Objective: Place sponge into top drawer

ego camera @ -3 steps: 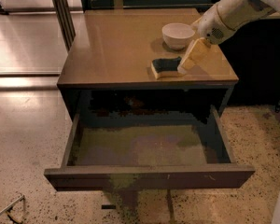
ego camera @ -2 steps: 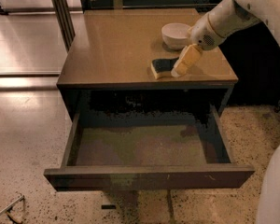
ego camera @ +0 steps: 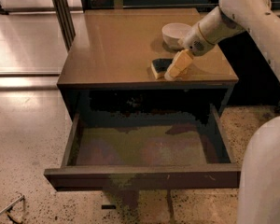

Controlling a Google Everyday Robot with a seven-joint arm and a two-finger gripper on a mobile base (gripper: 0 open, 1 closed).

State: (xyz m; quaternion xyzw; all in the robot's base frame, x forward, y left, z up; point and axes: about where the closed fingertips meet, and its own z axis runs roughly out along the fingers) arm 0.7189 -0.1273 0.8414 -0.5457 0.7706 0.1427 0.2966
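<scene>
My tool is down at the front right of the counter. It covers the right end of the sponge, which lies near the front edge. I cannot tell whether my tool is open or clamped on it. The white bowl sits just behind. Below, the top drawer is pulled out, its back lost in shadow.

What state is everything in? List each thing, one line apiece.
Top drawer: pulled open.
Sponge: lying flat on the cabinet top near its front edge, not in the top drawer.
Bowl: upright on the cabinet top, behind the sponge.
Gripper: down at the sponge's right end.
</scene>
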